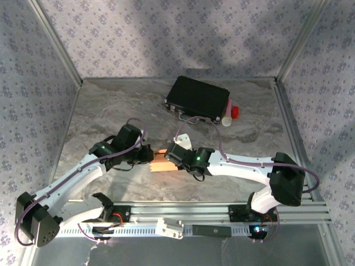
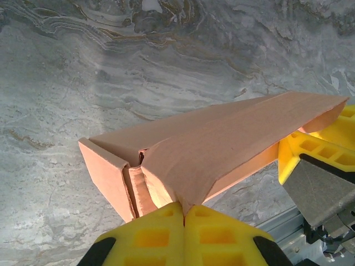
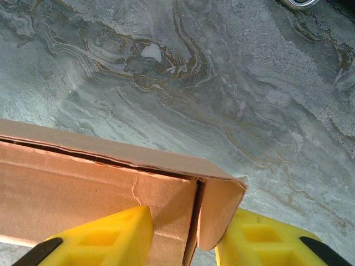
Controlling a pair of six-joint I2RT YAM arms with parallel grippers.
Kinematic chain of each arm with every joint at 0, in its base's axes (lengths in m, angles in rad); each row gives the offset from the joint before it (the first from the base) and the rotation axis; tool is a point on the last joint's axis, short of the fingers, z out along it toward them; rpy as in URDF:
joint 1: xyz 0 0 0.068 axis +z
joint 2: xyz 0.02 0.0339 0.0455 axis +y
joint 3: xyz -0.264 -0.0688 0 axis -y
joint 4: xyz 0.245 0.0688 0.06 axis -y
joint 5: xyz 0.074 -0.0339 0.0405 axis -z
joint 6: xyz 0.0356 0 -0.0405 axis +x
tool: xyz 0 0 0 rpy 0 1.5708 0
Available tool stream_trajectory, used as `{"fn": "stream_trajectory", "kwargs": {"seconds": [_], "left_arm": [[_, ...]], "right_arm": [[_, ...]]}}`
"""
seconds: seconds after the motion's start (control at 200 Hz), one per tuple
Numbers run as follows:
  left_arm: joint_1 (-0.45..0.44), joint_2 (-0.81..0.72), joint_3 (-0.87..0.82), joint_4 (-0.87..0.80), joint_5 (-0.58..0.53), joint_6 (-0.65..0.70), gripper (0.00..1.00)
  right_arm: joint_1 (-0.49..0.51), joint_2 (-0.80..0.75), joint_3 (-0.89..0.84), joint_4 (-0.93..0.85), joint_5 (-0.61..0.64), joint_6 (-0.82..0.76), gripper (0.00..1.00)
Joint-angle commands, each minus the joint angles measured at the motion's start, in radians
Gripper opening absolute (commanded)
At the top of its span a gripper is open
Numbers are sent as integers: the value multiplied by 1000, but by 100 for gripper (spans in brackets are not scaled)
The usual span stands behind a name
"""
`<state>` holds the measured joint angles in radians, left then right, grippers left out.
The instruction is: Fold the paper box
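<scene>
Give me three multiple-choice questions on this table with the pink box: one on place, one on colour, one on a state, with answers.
1. Where is the black case relative to the paper box? A) nearer the arm bases B) farther back on the table C) under it
2. What colour are the fingers of the left hand? A) yellow B) blue C) green
3. The left hand is: A) wide open B) shut on the paper box C) holding the black case
Answers: B, the case lies beyond the box in the top view; A, plainly yellow; B, its fingertips meet, pinching cardboard.
</scene>
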<state>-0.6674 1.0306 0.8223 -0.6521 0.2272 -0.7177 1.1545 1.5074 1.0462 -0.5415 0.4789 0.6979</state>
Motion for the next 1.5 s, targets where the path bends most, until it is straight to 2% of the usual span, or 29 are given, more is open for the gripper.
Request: {"fn": "stream_trajectory", "kwargs": {"seconds": [0.0, 0.33, 0.45, 1.499], "left_arm": [[3, -39, -6, 16, 35, 9, 6], [97, -71, 20, -129, 57, 102, 6], [96, -62, -2, -95, 93, 89, 6], [88, -141, -130, -32, 56, 47, 5]], "right_arm": [[12, 38, 9, -4, -28, 15, 33], [14, 55, 14, 1, -37, 20, 30], [15, 56, 23, -2, -39, 15, 30], [15, 58, 34, -2, -43, 14, 29]]}}
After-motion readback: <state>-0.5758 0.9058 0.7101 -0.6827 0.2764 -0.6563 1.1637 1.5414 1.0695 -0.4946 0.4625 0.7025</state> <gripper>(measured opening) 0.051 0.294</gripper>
